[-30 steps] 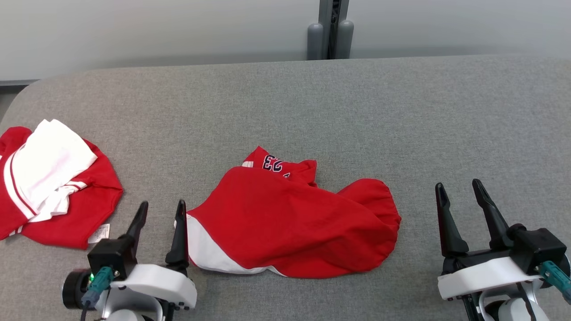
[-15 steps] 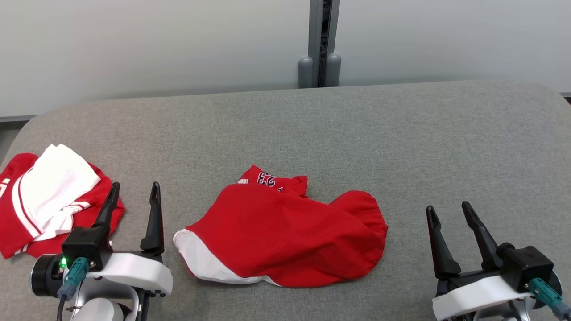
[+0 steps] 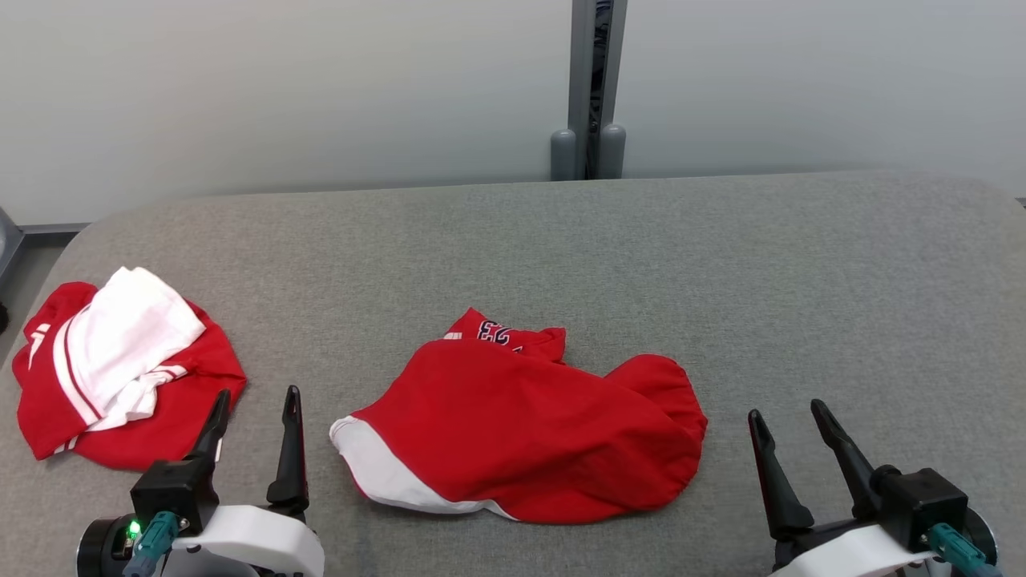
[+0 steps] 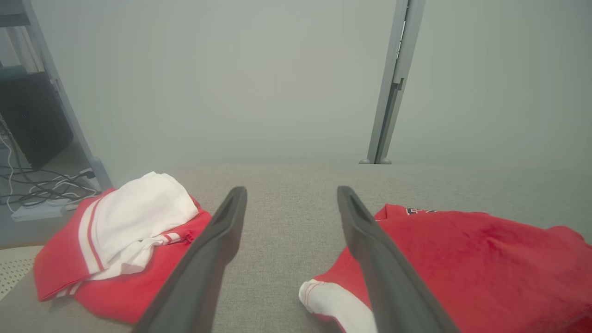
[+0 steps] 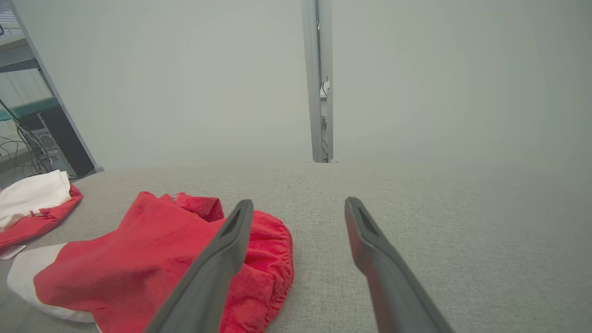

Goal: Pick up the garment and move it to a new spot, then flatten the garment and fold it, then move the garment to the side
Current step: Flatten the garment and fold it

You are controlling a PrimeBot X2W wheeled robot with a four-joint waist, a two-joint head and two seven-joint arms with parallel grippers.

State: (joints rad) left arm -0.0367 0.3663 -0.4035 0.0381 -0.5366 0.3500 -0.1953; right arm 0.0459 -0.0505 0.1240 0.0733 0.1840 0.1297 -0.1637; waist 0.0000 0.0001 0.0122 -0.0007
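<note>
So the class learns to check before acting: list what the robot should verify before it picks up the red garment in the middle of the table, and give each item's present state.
1. The left hand is open: ok.
2. The right hand is open: ok.
3. Both hands hold nothing: ok.
4. The red garment lies between the hands: ok.
5. It lies flat: not ok, it is crumpled.
6. The red and white pile is apart from it: ok.
</note>
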